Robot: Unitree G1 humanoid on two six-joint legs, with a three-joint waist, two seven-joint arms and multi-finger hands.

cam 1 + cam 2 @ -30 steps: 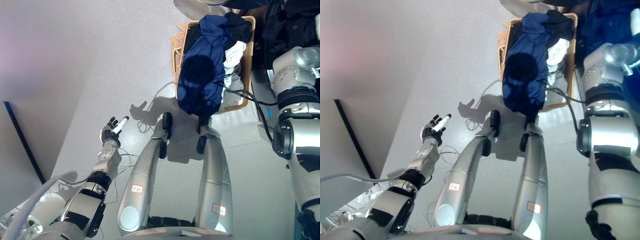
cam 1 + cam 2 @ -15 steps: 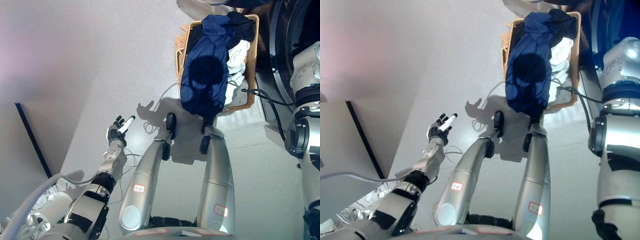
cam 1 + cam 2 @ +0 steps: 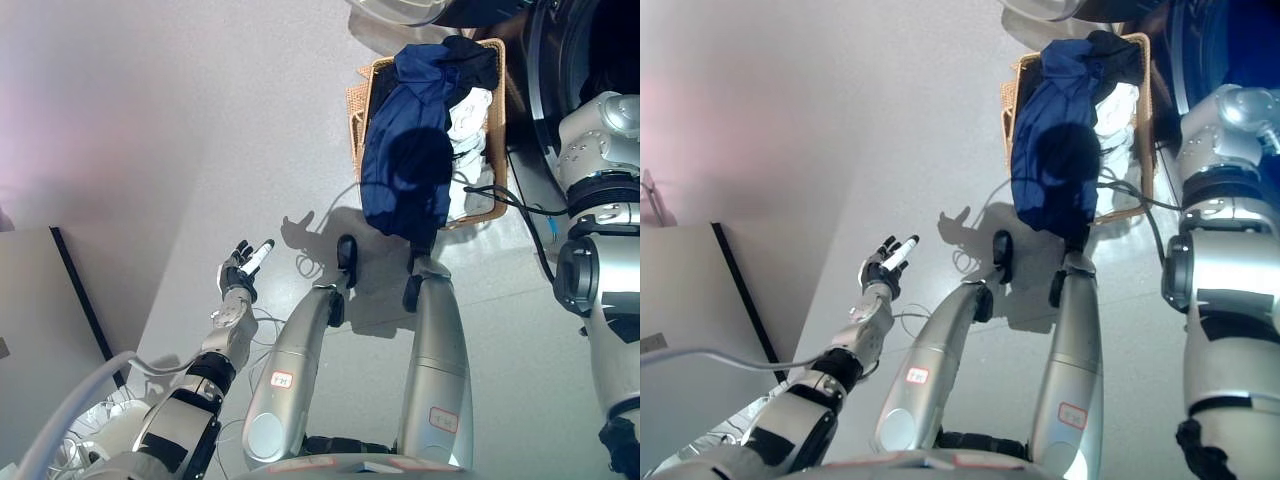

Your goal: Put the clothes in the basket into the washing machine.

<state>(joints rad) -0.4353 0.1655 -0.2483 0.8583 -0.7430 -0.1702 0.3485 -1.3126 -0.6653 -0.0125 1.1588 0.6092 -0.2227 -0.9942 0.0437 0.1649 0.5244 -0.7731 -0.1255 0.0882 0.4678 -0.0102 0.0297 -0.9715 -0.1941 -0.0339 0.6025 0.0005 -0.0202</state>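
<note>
While the wicker basket (image 3: pixel 494 120) sits on the floor beside the washing machine (image 3: pixel 560 60) — a dark blue garment (image 3: pixel 405 150) draped over its near rim, white clothes (image 3: pixel 468 125) underneath — nothing is held. The left robot hand (image 3: pixel 240 272) hovers open, well apart. The right robot hand is out of sight. Judged: reaching comes next — down to the blue garment.

Right hand: out of view, arm runs off the frame's right edge. Washing machine (image 3: pixel 560 60): cut by the top and right edges, only part of the dark door ring shows; drum interior unreadable. Basket (image 3: pixel 495 120): near rim and most of the inside covered by the blue garment (image 3: pixel 405 160). White clothes (image 3: pixel 465 125) only peek out beside it; number of pieces can't be told.
</note>
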